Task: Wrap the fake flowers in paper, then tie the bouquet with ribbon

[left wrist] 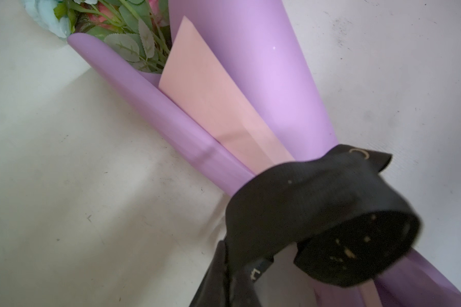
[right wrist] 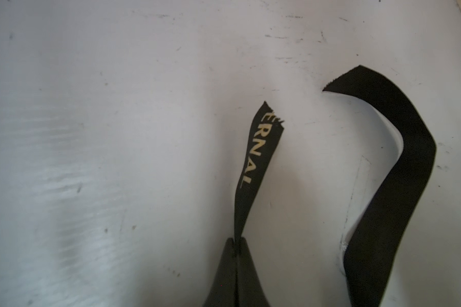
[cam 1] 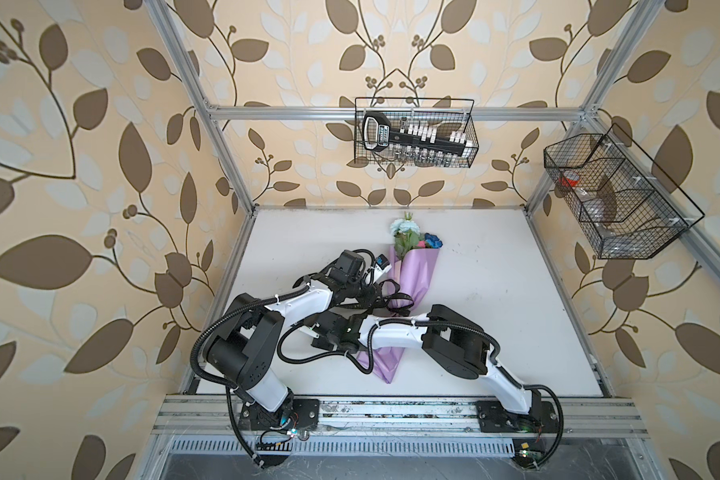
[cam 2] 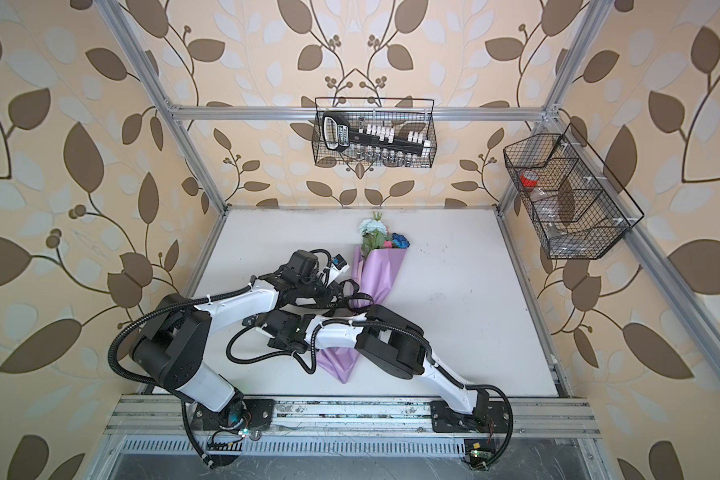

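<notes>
Right gripper (right wrist: 236,245): nearest the lens in the right wrist view; jaws pressed together, pinching the frayed tail of the ribbon (right wrist: 253,159), with the gold letters "ERNAL" showing past the tips.
Second strand (right wrist: 399,159): another length of the same black ribbon, curling free over the table (right wrist: 91,133) just beside the pinched tail; not gripped in this view.
Left gripper (left wrist: 226,268): likewise closed, clamped on a lettered stretch of ribbon close to the wrapped band.
Ribbon at the waist: wound around the narrow middle of the bouquet of fake flowers (left wrist: 277,87) and bunched into an open loop on top; looks slack, not cinched.
Bouquet position: flat on the table in both top views, in lilac wrapping paper (cam 1: 418,270) with a pink inner sheet.
Long axis: blooms toward 12 o'clock, pointed foot toward 6, leaning slightly to 7.
Bearing from the claws: waist at about 3 o'clock from the left gripper, just beside it; between 2 and 3 o'clock from the right gripper, farther off, with the right forearm crossing over the lower wrap.
Nearer arm: left.
Coming move, as a judgement: probably drawing the two held lengths apart, across the 12-to-6 axis, to close the loop. A pull along that axis risks sliding the band down the taper toward the foot.
</notes>
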Tool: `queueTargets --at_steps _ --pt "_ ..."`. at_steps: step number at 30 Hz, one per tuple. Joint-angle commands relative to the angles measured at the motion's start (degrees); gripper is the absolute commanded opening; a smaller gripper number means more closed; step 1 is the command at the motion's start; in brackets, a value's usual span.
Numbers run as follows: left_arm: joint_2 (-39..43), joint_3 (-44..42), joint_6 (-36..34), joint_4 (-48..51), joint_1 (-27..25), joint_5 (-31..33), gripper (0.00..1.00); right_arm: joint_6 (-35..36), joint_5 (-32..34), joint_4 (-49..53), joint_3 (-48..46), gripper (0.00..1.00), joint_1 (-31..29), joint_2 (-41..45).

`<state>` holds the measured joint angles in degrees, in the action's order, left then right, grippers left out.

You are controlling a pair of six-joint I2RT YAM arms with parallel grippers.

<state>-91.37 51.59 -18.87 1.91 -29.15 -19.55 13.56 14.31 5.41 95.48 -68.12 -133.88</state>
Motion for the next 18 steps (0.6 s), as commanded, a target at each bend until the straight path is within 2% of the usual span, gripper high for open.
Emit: queueTargets --at_steps 1,6,11,18 --pt "0.32 1.77 0.42 -0.33 0.58 -1.15 0.0 -1.73 -3.19 3.82 -1.53 0.0 -0.32 2.24" --pt "0.65 1.25 0.33 -0.87 0.58 -0.88 0.0 -2.76 -4.21 0.32 -9.4 0.0 -2.28 11.44" --pt "1.54 -0.03 0.26 -2.03 0.58 -1.27 0.0 -5.09 -1.44 -2.64 -17.46 0.0 -4.12 20.99" --pt "5.12 -2.99 0.94 -4.08 0.58 -5.45 0.0 -9.72 1.65 -9.63 -26.9 0.0 -4.13 33.43"
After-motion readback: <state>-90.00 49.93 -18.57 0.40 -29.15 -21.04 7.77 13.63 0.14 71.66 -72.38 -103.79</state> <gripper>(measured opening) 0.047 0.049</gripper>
